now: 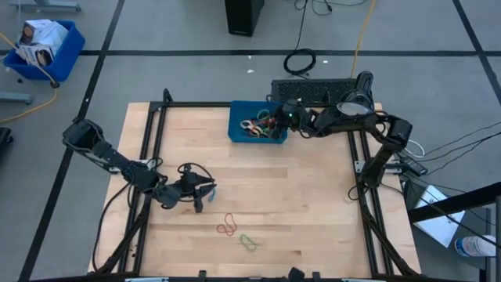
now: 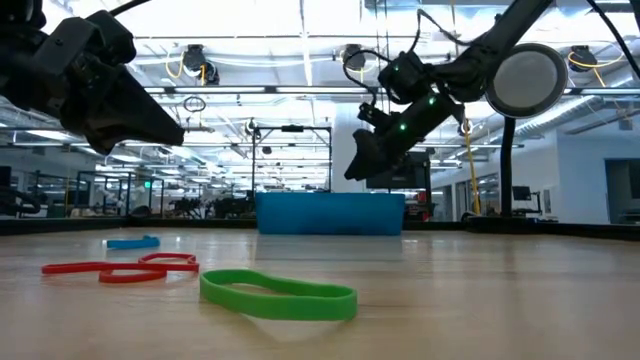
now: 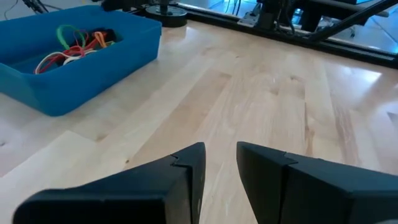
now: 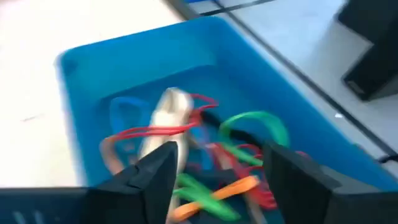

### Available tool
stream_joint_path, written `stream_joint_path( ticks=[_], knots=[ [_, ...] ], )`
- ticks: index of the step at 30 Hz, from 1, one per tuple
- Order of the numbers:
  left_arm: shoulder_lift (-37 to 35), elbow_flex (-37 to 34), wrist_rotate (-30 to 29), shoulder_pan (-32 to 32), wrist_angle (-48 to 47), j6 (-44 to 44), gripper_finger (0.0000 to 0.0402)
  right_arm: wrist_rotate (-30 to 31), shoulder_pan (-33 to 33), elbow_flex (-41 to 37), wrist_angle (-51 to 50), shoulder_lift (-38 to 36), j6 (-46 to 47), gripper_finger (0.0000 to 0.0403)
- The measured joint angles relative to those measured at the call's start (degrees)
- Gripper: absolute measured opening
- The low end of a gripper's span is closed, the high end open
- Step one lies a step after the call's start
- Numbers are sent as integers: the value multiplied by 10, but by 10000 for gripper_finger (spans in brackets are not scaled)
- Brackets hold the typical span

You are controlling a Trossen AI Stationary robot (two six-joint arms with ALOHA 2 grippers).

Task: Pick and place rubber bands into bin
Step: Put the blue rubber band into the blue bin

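Hovering over the bin [image 1: 237,133] at the table's far edge, the right gripper [image 4: 214,177] had its fingers spread apart and held nothing; directly beneath and ahead of it lay the tangle of collected rubber bands [image 4: 199,155], red, green, orange, blue and a pale one, too intertwined to count exactly.

The left gripper [image 1: 205,190] hung above the wooden table [image 1: 313,219] toward its near-left part, fingers parted by a narrow gap and empty, pointing roughly toward the right edge. From it, the loose bands lay closer to the near edge and slightly rightward: a single red band [image 1: 228,227], twisted over itself, with its long axis running roughly near-to-far, then a single green band [image 1: 248,241] just beyond it toward the near-right, lying diagonally. The low view also showed one blue band [image 2: 132,242] on the table beyond the red one; I could also see it from above, beside the left gripper's fingertips.

That made three loose bands: one red, one green, one blue. The left arm was plainly nearer to them; the right arm stood well apart at the bin. The next pick probably fell to the left gripper, which would have to swing toward the near edge.
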Motion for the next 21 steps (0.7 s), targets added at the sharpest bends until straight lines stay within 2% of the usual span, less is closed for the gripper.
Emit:
stream_joint_path(
  ticks=[3, 7, 11, 16, 18, 21],
  knots=[
    [0, 0, 3, -5, -16, -10, 97, -44, 28, 0, -3, -20, 0, 238],
    [0, 1, 67, -20, -31, -28, 97, -85, 111, -23, 9, -66, -2, 231],
    [0, 9, 125, -39, -78, -47, 97, -84, 219, -86, 65, -110, -7, 212],
    [0, 30, 136, -62, -180, -112, 97, -83, 343, -195, 190, -133, 48, 191],
    [0, 30, 144, -68, -190, -139, 97, -78, 383, -237, 243, -133, 70, 183],
    [0, 30, 142, -66, -184, -148, 97, -20, 436, -288, 301, -134, 106, 172]
  ],
)
